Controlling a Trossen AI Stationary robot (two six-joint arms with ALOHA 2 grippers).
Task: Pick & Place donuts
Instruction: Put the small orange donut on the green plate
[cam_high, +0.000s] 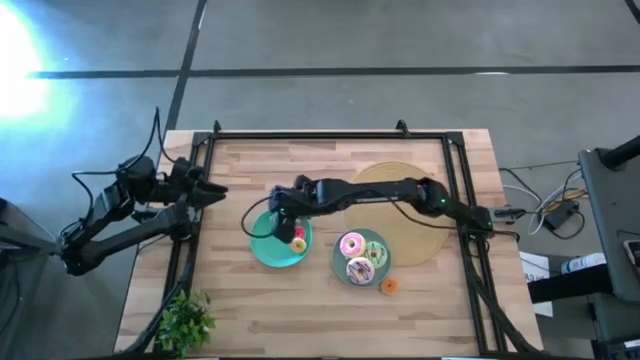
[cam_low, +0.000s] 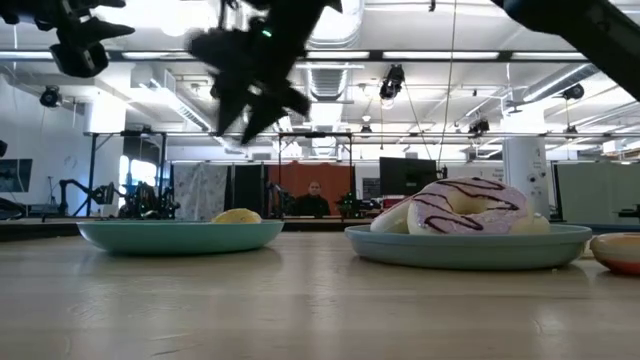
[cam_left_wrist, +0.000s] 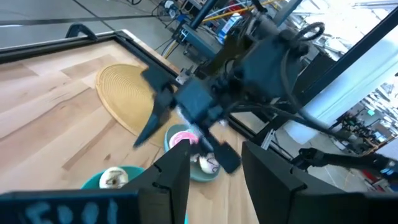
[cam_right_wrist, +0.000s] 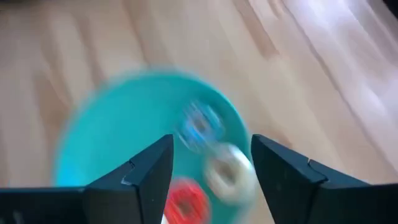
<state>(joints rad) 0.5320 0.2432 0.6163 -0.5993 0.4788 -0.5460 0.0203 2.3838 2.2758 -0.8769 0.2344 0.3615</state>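
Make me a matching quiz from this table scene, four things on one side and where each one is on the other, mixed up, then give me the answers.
Things:
1. pink donut
2. red donut
3. orange donut
4. right gripper

Places:
A. on the bare table, beside the right teal plate
B. on the left teal plate, with a blue ring and a pale ring
C. above the left teal plate, fingers apart, holding nothing
D. on the right teal plate

Pairs: 1-D, 2-B, 3-A, 4-C
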